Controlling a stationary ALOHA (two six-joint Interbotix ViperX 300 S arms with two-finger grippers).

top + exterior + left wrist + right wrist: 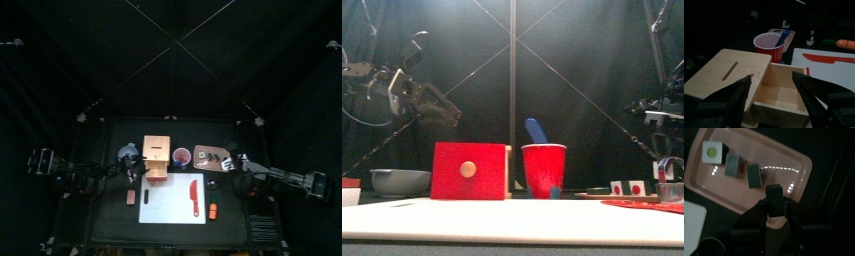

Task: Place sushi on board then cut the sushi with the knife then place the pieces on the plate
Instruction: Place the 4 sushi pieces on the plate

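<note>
Black table (107,228): left gripper (772,76) spread over open box (724,75); right gripper (775,204) pinched, apparently, on sushi block (775,191) above tray (777,154).

Box (160,158) at mid-bench; board (171,205) before it, toward the front edge, with a knife (194,194) on it. Cup (181,155) between box and tray (203,150); bowl (128,152) left of the box. Three sushi pieces (733,164) on the tray; a fourth piece (774,192) above it in the right gripper's (774,204) fingers.

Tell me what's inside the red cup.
A blue knife stands in the red cup, one end poking out. Its lower end and the cup's bottom are hidden by the wall.
</note>
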